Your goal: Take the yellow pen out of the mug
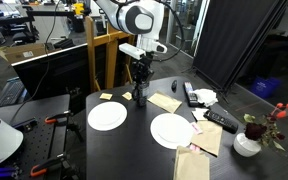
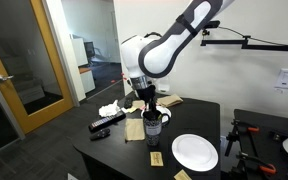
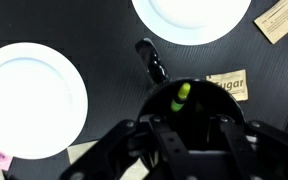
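Observation:
The mug (image 3: 153, 97) is a dark, near-black cup on the black table, right under my wrist. The yellow pen (image 3: 182, 95) stands inside it, and only its yellow-green tip shows at the far side of the opening. My gripper (image 3: 194, 125) hangs straight over the mug's mouth, fingers apart with a dark gap between them and nothing held. The pen tip lies just beyond the fingertips, apart from them. In both exterior views the gripper (image 1: 139, 76) (image 2: 150, 101) points down just above the mug (image 1: 140, 96) (image 2: 153, 125).
Two white plates (image 3: 29, 100) (image 3: 189, 20) flank the mug. A sugar packet (image 3: 230, 86) lies close by. Remote controls (image 1: 190, 93) (image 1: 221, 120), paper napkins (image 1: 165, 101) and a flower vase (image 1: 247, 143) sit further along the table.

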`<state>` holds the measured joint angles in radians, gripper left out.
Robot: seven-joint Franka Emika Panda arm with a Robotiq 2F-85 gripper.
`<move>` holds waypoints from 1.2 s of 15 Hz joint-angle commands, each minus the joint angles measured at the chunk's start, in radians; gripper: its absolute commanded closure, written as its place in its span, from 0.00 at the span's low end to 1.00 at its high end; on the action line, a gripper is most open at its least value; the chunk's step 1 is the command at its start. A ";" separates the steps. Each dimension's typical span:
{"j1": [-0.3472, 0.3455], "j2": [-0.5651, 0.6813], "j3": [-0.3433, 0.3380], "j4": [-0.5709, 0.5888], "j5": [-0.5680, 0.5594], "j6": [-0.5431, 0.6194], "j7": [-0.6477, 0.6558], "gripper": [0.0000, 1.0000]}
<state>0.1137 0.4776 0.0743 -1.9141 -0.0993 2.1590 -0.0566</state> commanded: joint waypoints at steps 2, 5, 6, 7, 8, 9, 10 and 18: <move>0.006 0.021 -0.006 0.045 -0.015 -0.058 0.010 0.74; 0.007 0.027 -0.006 0.053 -0.016 -0.067 0.010 0.99; 0.007 0.029 -0.007 0.055 -0.017 -0.071 0.011 1.00; 0.007 0.029 -0.006 0.057 -0.017 -0.072 0.011 0.97; 0.007 0.030 -0.006 0.058 -0.017 -0.073 0.011 0.96; 0.007 0.029 -0.006 0.059 -0.017 -0.074 0.012 0.96; 0.008 0.026 -0.006 0.058 -0.017 -0.075 0.013 0.96; 0.033 -0.045 -0.009 0.084 -0.065 -0.158 0.029 0.96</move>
<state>0.1279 0.4776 0.0741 -1.8472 -0.1286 2.0711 -0.0553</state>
